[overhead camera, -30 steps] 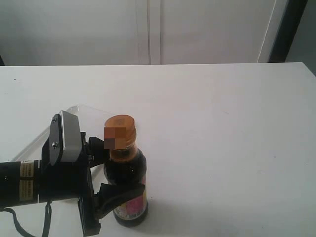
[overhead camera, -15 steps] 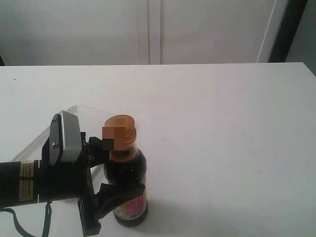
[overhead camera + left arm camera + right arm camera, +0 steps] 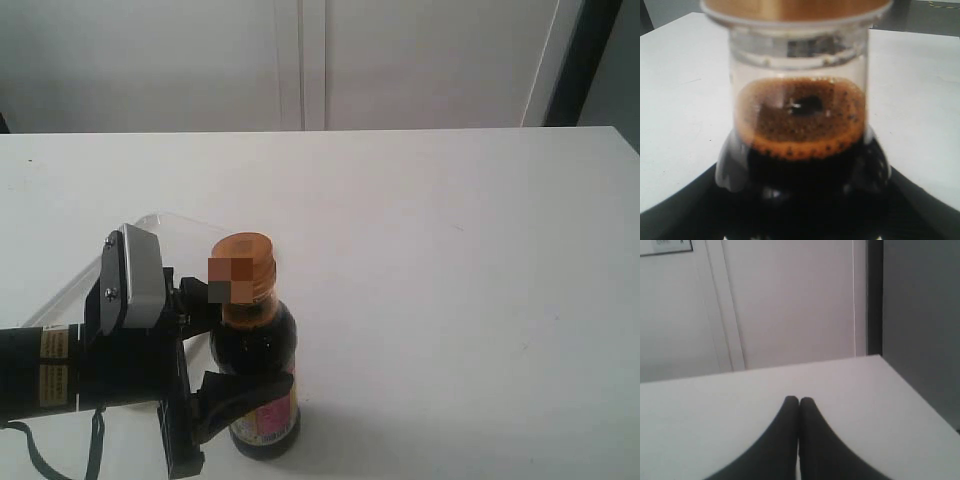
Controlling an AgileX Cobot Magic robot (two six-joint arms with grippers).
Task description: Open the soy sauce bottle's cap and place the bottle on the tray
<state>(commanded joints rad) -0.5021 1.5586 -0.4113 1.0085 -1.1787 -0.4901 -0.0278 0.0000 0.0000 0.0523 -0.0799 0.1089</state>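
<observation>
Partly behind the left gripper (image 3: pixel 235 380), the soy sauce bottle (image 3: pixel 255 350) stands.

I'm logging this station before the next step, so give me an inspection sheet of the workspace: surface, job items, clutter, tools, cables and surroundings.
Surface: white table, bare apart from the job's things.
Soy sauce bottle: upright on the table beside the tray, not on it; dark liquid up into the neck.
Cap: orange-brown, closed on the bottle.
Tray: mostly hidden behind the left arm.
Clutter: nothing seen.
Left tool: closed around the bottle's body.
Right tool: fingertips together, holding nothing, out of the exterior view.
Cables: black cable hanging under the left arm.
Surroundings: pale wall panels behind the table.
</observation>
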